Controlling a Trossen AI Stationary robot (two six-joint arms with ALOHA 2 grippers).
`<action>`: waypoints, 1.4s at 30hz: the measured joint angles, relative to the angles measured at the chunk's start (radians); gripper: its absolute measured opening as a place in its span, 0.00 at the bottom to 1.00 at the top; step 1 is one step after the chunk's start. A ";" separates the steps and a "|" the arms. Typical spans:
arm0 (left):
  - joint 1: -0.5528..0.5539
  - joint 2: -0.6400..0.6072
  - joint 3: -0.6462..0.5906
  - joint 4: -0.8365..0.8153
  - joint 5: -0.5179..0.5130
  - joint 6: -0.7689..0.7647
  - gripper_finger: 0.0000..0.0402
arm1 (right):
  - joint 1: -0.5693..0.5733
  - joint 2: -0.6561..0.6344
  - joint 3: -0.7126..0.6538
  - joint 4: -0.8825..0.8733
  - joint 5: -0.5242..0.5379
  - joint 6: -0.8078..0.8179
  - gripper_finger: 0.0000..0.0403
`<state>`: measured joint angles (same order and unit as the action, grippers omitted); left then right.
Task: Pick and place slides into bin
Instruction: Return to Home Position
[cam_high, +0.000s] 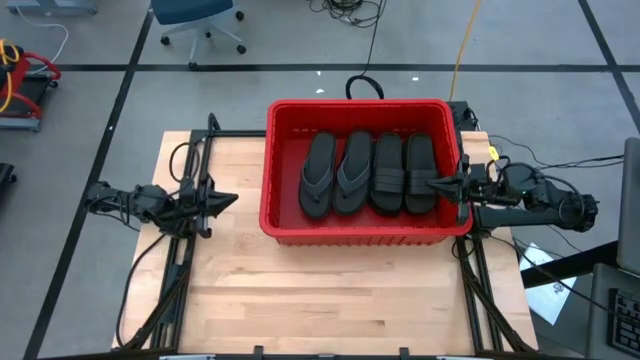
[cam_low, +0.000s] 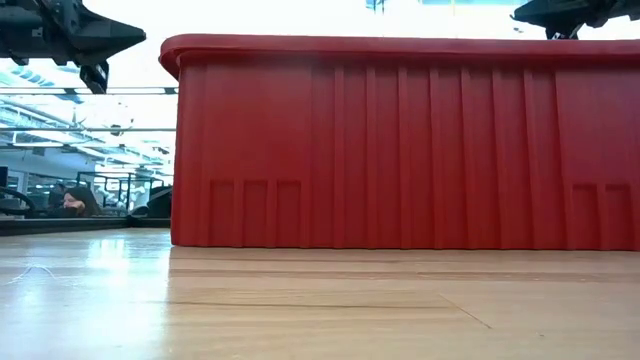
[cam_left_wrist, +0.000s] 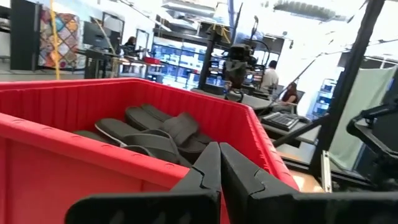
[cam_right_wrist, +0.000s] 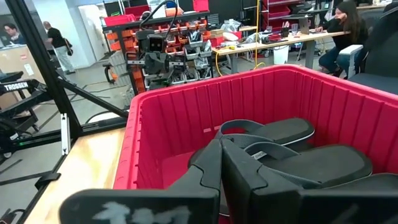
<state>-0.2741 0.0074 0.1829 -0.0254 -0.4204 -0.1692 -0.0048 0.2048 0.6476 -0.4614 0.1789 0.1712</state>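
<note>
your right gripper (cam_right_wrist: 221, 144) is sitting closest, its two dark fingers pressed together and carrying nothing, its tip poking just over the right rim of the red bin (cam_high: 272, 160). your left gripper (cam_high: 218, 202) is hanging above the wooden table (cam_high: 300, 300), just short of the bin's left wall and not touching it, its fingers likewise pinched to a point and empty. both seem to be idling because the loading looks finished. inside, the black slides (cam_high: 387, 172) are lying side by side: thong-strap ones (cam_high: 318, 178) on the left, wide-band ones on the right, matte rubber against ribbed plastic walls.
</note>
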 joint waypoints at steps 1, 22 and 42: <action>0.000 0.000 0.000 -0.001 0.007 -0.001 0.01 | 0.000 0.000 0.000 0.000 0.000 -0.001 0.00; 0.000 0.000 0.000 -0.001 0.028 0.013 0.05 | 0.000 0.000 0.000 -0.003 0.000 -0.001 0.00; 0.000 0.001 0.000 -0.001 0.028 0.012 0.05 | 0.000 0.000 0.000 -0.002 0.000 -0.001 0.00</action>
<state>-0.2741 0.0082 0.1833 -0.0265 -0.3927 -0.1570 -0.0048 0.2047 0.6479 -0.4639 0.1791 0.1707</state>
